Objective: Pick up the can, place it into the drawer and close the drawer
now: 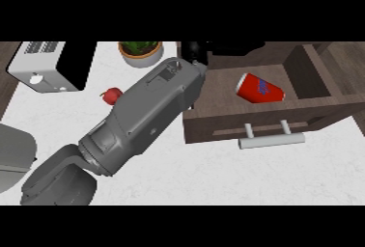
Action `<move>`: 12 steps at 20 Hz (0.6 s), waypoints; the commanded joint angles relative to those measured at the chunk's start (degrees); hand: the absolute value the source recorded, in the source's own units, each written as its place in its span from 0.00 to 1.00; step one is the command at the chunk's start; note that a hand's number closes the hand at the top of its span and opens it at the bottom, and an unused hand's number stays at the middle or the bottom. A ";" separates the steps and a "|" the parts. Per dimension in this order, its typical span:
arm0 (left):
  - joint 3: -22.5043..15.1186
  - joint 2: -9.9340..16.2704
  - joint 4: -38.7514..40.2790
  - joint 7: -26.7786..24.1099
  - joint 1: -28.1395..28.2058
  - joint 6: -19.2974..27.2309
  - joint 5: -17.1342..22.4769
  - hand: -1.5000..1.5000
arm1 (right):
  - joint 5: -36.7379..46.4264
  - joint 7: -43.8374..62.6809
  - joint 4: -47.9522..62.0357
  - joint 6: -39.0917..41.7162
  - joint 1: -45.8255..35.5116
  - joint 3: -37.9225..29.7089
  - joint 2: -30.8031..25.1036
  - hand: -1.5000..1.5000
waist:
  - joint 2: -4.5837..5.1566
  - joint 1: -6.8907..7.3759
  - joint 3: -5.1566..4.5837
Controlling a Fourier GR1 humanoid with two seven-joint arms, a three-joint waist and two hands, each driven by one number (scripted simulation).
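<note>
One red can (261, 89) lying tilted inside the open wooden drawer (214, 120), left hand (197, 50) at the drawer's far-left corner, finger state indiscernible, potted plant (141, 52) and red pepper (110, 96) left of the drawer.

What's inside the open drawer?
A red can lies on its side inside the drawer. The grey forearm covers the drawer's left edge, so anything there is hidden.

kitchen counter, from where i'm driving.
white marbled counter (214, 173), toaster (50, 65) upper left of the frame, potted plant (140, 52) top, wooden drawer (285, 108) right.
</note>
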 commanded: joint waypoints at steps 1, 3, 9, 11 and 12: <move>0.95 -0.01 0.02 -1.65 -0.25 0.20 1.82 0.00 | 5.85 -6.11 -2.89 4.86 1.01 -2.99 -2.27 0.00 | -0.01 -0.61 0.03; 0.21 -0.01 -2.36 -1.97 -1.33 0.58 2.29 0.00 | 12.28 -9.10 -1.62 4.65 -2.83 -2.37 -3.54 0.00 | 0.02 1.03 0.03; 0.01 -0.01 -1.10 -5.59 -2.19 1.44 3.35 0.00 | 18.89 -9.75 -5.88 4.85 -6.61 3.83 -4.05 0.00 | 0.11 1.45 -0.04; 1.61 -0.01 0.50 -5.37 -3.53 -0.86 3.16 0.00 | 26.39 -11.43 -6.83 3.99 -8.54 6.48 -3.11 0.00 | 0.14 3.15 -0.08; 0.30 -0.01 -1.73 -5.27 -1.49 -1.14 3.23 0.00 | 30.16 -12.99 -5.13 4.91 -8.61 8.13 -2.70 0.00 | -0.22 3.98 -0.05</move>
